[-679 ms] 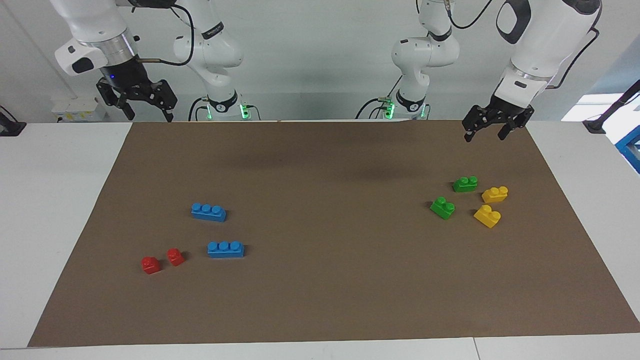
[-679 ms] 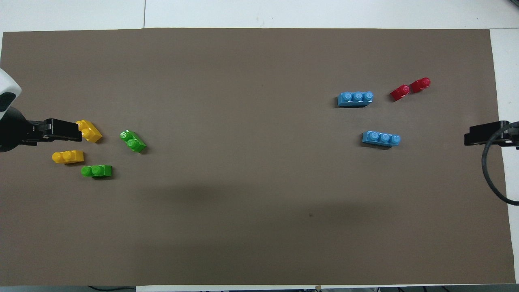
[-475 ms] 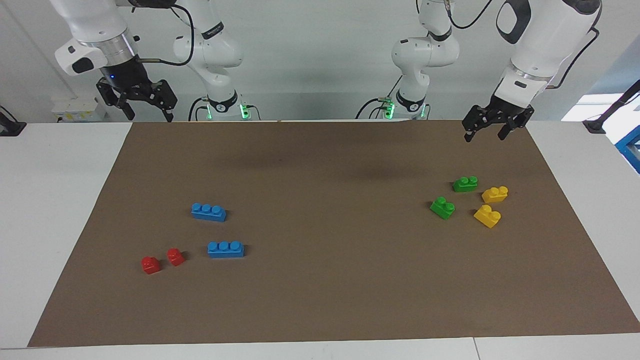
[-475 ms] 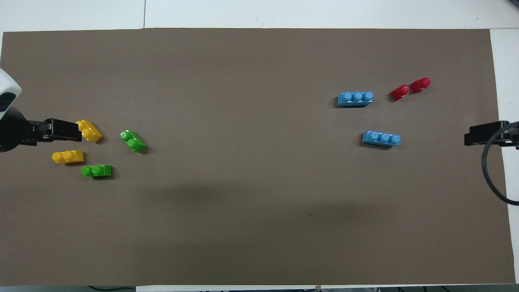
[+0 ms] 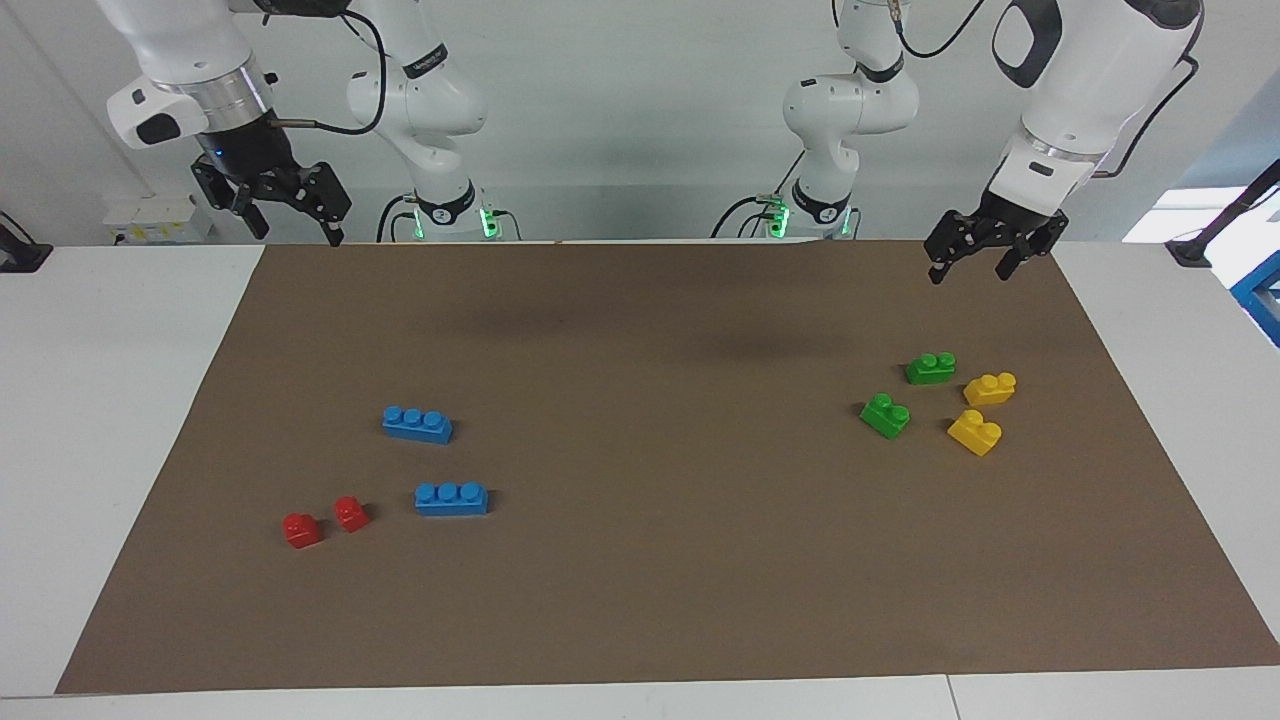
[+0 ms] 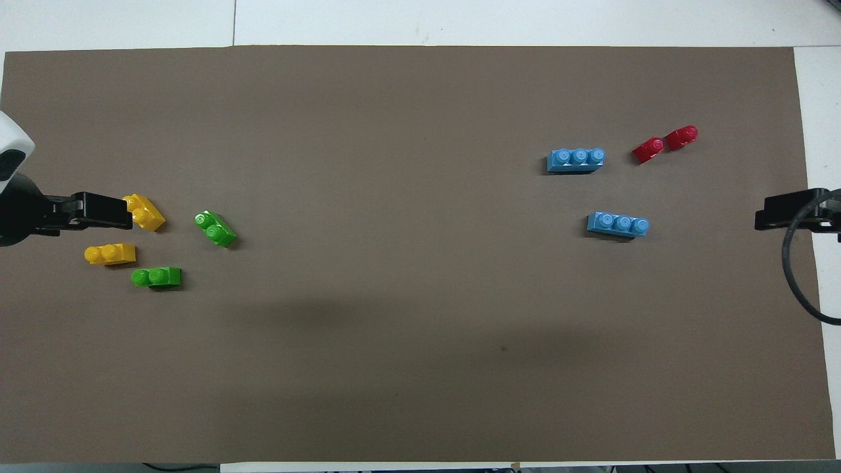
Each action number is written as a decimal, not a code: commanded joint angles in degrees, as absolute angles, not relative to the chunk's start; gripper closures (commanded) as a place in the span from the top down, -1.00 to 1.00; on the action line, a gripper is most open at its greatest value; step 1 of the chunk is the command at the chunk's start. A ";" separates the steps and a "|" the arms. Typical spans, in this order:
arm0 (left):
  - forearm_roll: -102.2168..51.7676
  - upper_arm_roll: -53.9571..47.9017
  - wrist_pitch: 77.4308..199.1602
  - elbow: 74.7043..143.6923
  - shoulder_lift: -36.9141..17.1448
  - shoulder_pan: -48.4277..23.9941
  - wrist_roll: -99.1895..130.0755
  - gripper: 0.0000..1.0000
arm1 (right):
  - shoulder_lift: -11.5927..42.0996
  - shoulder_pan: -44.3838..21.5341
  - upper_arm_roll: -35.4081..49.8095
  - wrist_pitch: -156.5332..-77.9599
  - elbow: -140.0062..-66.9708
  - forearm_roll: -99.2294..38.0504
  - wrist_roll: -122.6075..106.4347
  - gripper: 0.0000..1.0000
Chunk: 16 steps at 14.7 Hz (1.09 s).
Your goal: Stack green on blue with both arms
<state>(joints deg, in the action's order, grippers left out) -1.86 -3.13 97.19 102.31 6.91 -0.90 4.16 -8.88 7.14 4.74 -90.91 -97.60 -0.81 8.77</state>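
Observation:
Two green bricks lie on the brown mat toward the left arm's end: one (image 5: 930, 368) (image 6: 156, 277) nearer to the robots, one (image 5: 886, 415) (image 6: 215, 228) farther. Two blue bricks lie toward the right arm's end: one (image 5: 417, 424) (image 6: 617, 225) nearer, one (image 5: 451, 498) (image 6: 575, 159) farther. My left gripper (image 5: 970, 266) (image 6: 119, 211) is open and empty, up in the air over the mat's edge at the left arm's end, touching nothing. My right gripper (image 5: 292, 226) (image 6: 762, 218) is open and empty, up in the air over the mat's edge at the right arm's end.
Two yellow bricks (image 5: 990, 388) (image 5: 975, 432) lie beside the green ones, closer to the left arm's end. Two small red bricks (image 5: 301, 530) (image 5: 351, 513) lie beside the farther blue brick. The brown mat (image 5: 650, 590) covers most of the white table.
My right gripper has barely moved. The left gripper has barely moved. No brick has moved.

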 commanded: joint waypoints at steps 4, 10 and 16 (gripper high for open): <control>-2.90 -3.60 105.18 108.00 7.29 1.32 10.45 1.00 | -3.09 7.91 5.10 -97.82 -98.00 -0.88 22.19 1.00; -2.99 -3.69 121.87 118.55 5.11 0.35 25.39 1.00 | 4.73 8.78 5.01 -99.84 -98.17 -12.36 48.99 1.00; -2.99 -3.69 129.45 120.32 -3.51 -2.02 43.72 1.00 | 9.75 9.05 5.01 -105.28 -98.44 -18.46 71.88 1.00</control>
